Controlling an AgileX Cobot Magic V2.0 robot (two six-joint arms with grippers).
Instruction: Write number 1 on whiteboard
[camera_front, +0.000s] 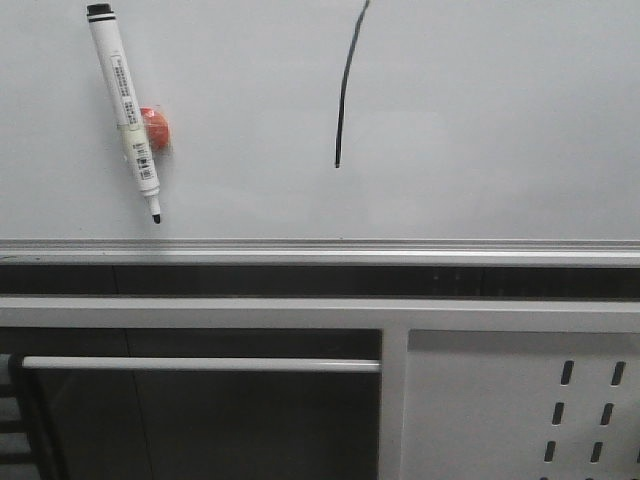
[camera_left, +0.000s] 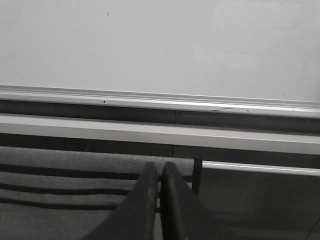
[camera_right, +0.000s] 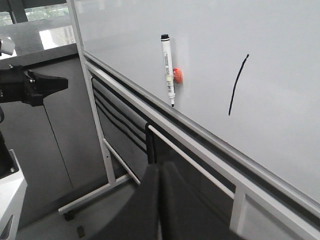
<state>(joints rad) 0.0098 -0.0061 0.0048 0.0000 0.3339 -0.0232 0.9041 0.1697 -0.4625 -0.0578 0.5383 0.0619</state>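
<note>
Whiteboard (camera_front: 480, 120): pale grey-white, smooth, fills upper front view; silver bottom rail (camera_front: 320, 248) below it.
Number 1 (camera_front: 345, 85): thin black stroke, near-vertical, slightly curved, on the board right of the marker pen, well apart from it; top runs out of front view.
Marker pen (camera_front: 125, 105): white body, black cap up, tip down, tilted, stuck to the board on an orange holder (camera_front: 155, 128).
Below the board: horizontal silver bar (camera_front: 200, 364), perforated grey panel (camera_front: 560, 410) lower right.
Room: dark grey floor, stand foot with caster in right wrist view.
Left gripper (camera_left: 160, 172): fingers pressed together, holding nothing, below the rail.
Right gripper (camera_right: 159, 172): fingers together, nothing held, low and well clear of the stroke.
</note>
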